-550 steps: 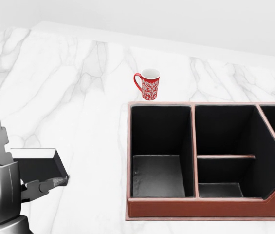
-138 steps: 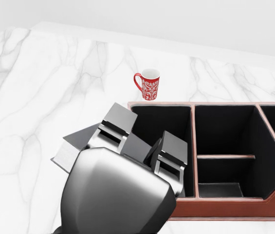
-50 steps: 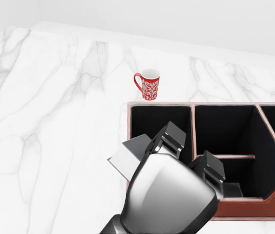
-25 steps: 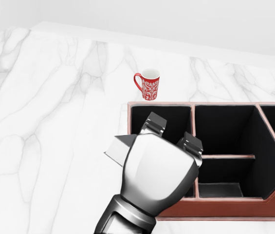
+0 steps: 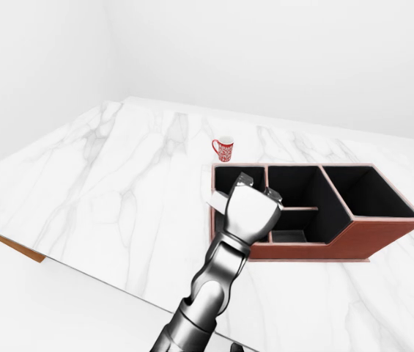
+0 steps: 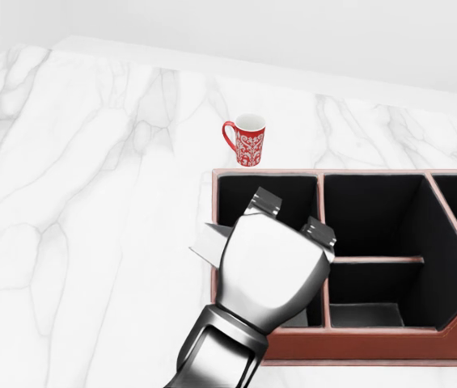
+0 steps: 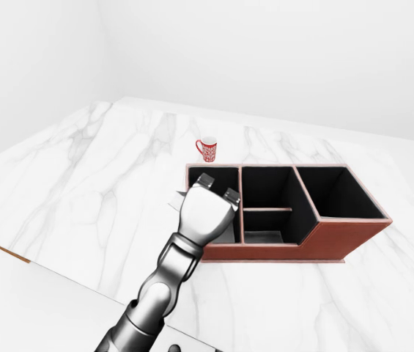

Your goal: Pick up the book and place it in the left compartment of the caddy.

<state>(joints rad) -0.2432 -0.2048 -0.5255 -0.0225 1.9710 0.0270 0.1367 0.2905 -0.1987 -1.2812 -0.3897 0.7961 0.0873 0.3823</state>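
My left hand [image 6: 272, 263] hangs over the left compartment of the caddy [image 6: 390, 343], fingers [image 6: 264, 201] closed on the book [image 6: 210, 243]. The book's corner juts left past the caddy's left wall. A red mug [image 6: 246, 140] stands on the marble counter [image 6: 82, 210] just beyond the caddy.

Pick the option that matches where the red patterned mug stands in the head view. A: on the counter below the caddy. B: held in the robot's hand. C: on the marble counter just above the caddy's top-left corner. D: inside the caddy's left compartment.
C: the mug stands upright on the marble counter, just above the caddy's top-left corner, apart from the left hand.
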